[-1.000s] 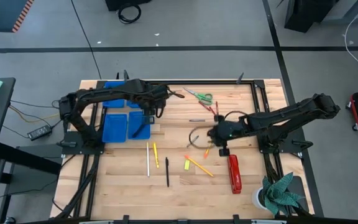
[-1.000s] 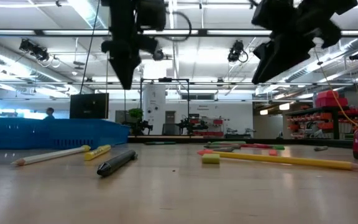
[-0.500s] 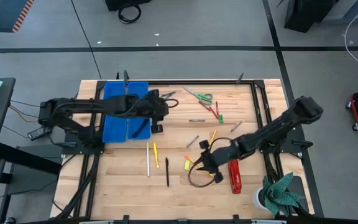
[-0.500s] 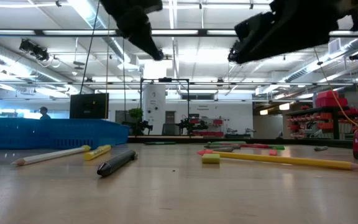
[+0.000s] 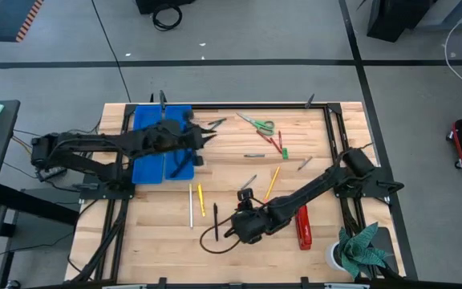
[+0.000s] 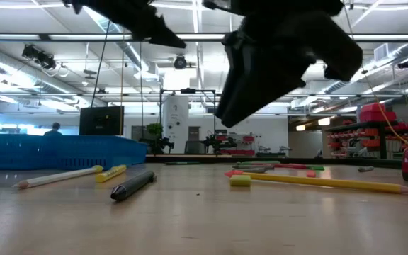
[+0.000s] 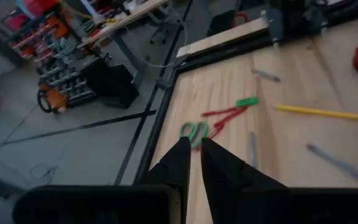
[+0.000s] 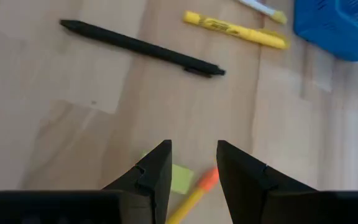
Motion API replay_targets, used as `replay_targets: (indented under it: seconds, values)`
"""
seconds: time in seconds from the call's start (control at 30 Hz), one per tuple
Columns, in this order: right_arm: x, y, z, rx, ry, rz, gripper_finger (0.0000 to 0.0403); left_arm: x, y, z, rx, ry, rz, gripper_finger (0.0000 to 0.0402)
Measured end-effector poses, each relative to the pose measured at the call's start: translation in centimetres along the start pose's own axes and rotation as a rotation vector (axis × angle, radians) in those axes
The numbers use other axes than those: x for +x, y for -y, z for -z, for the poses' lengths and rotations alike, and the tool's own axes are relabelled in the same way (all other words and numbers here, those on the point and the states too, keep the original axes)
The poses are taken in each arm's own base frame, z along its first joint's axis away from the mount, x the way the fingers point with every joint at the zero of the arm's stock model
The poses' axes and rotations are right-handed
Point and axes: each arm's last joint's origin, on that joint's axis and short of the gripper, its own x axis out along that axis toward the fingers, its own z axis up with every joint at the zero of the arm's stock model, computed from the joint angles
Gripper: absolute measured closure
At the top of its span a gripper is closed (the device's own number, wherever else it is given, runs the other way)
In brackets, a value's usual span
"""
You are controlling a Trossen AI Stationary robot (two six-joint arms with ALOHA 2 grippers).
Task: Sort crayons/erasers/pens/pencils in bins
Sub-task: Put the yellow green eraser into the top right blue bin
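Note:
My right gripper (image 8: pixel 193 152) hangs open just above the table near its front, over a yellow eraser (image 8: pixel 180 179) and an orange pencil's tip (image 8: pixel 199 190). A black pen (image 8: pixel 142 48) lies flat just ahead of it. Beyond the pen lie a short yellow highlighter (image 5: pixel 200 199) and a white pencil (image 5: pixel 190 206). The blue bins (image 5: pixel 163 144) stand at the far left, with a dark pen (image 5: pixel 181 164) in one. My left gripper (image 7: pixel 195 155) is raised beside the bins, pointing nearly level. Only a slit shows between its fingers, with nothing in it.
Green-handled scissors (image 5: pixel 259 124), red crayons (image 5: pixel 276 141), a green eraser (image 5: pixel 284 152) and grey pens (image 5: pixel 253 155) lie at the far middle. A long yellow pencil (image 5: pixel 273 181) lies mid-table. A red stapler (image 5: pixel 301 225) lies by the right arm, and a potted plant (image 5: pixel 359 249) stands at the near right corner.
My right gripper has swept from mid-table toward the near edge and leftward, sinking toward the black pen. My left gripper has tipped up from pointing down over the bins to nearly level, and its arm has drawn back toward the left edge.

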Motion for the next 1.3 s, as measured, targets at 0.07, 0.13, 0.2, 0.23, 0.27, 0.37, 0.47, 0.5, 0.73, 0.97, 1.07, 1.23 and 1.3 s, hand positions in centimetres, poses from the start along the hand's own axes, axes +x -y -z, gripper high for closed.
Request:
replay_targets:
  seconds: [0.07,0.13,0.2,0.23,0.27,0.37,0.47,0.5,0.73,0.97,1.07,1.23,1.3]
  values:
    - [0.2,-0.4,-0.7,0.031,0.001,-0.02,0.027,-0.1,-0.6,-0.2,-0.019,0.017,-0.026,0.0356]
    - [0.7,-0.8,-0.8,0.055,-0.028,-0.033,0.027,-0.2,-0.7,0.4,-0.038,-0.031,-0.016,0.0355]
    - [1.3,-1.1,-0.6,0.079,-0.055,-0.031,0.027,-0.4,-0.7,0.7,-0.025,-0.062,-0.005,0.0354]
    - [1.6,-1.1,-0.6,0.095,-0.065,-0.026,0.027,-0.5,-0.7,0.7,-0.023,-0.061,-0.006,0.0354]
    - [2.0,-1.1,-0.5,0.111,-0.075,-0.023,0.027,-0.6,-0.8,0.5,-0.026,-0.05,-0.008,0.0355]
    - [3.1,-1.3,0.1,0.153,-0.12,-0.008,0.027,-0.9,-1.1,0.1,-0.032,-0.026,-0.018,0.0358]
    - [3.9,-1.7,0.7,0.178,-0.162,0.003,0.027,-1.4,-1.4,-0.3,-0.046,-0.007,-0.027,0.0362]
    - [3.9,-1.8,0.8,0.188,-0.166,0.005,0.027,-1.7,-1.5,-0.4,-0.053,0.0,-0.029,0.0362]
    - [3.6,-1.5,0.9,0.244,-0.176,0.035,0.027,-2.7,-2.0,-0.8,-0.04,0.031,-0.043,0.0359]
    - [3.4,-1.8,0.8,0.251,-0.17,0.024,0.027,-2.9,-2.0,-0.9,-0.021,0.036,-0.046,0.0367]
    - [3.2,-2.1,0.8,0.225,-0.172,0.004,0.027,-2.9,-2.0,-0.8,-0.019,0.035,-0.046,0.0365]
    - [3.4,-2.4,1.3,0.183,-0.176,0.001,0.027,-2.9,-2.0,-0.9,-0.022,0.036,-0.046,0.0362]
    - [3.8,-2.5,1.9,0.18,-0.186,0.005,0.027,-2.9,-2.0,-0.9,-0.023,0.036,-0.046,0.0365]
